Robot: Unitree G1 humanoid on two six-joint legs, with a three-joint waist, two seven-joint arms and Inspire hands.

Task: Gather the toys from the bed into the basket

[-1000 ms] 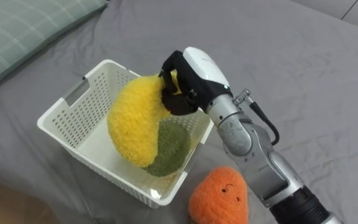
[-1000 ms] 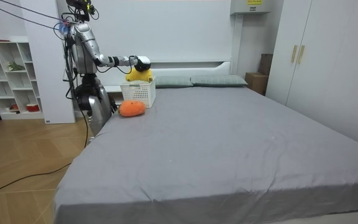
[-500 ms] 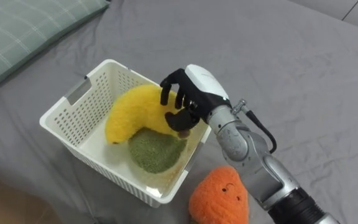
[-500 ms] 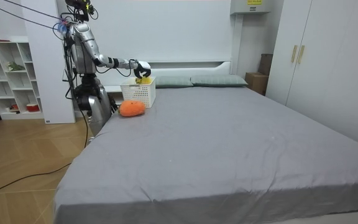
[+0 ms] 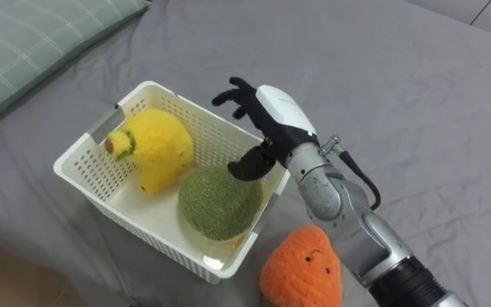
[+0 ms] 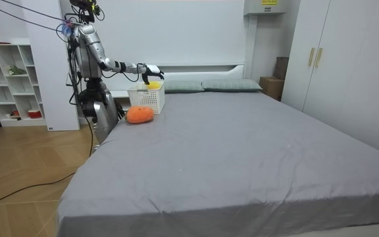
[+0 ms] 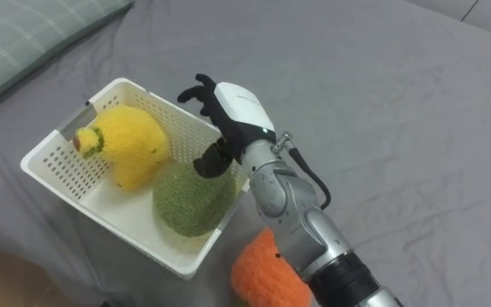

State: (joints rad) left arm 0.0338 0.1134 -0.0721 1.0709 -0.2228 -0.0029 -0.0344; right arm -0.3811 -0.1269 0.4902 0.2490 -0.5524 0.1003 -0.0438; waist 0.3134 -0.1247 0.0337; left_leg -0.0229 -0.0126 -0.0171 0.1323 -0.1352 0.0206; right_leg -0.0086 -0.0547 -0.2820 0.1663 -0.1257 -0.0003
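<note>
A white slotted basket (image 5: 83, 162) (image 7: 49, 162) stands on the grey bed and holds a yellow plush toy (image 5: 156, 145) (image 7: 126, 141) and a green plush ball (image 5: 220, 200) (image 7: 186, 198). My right hand (image 5: 258, 115) (image 7: 227, 107) hovers over the basket's right rim, fingers spread open and empty, just above the green ball. An orange plush toy (image 5: 301, 269) (image 7: 267, 273) with a small face lies on the bed below my right forearm, beside the basket's near corner. In the room view I stand at the bed's head corner, right arm reaching over the basket (image 6: 145, 99).
A green checked pillow (image 5: 32, 43) (image 7: 24, 34) lies at the upper left beyond the basket. Grey sheet (image 5: 416, 111) stretches away to the right. In the room view white shelves (image 6: 8, 79) and a wardrobe (image 6: 347, 66) flank the bed.
My right hand has opened and let go of the yellow plush, which dropped into the basket and settled beside the green one. The hand has lowered slightly.
</note>
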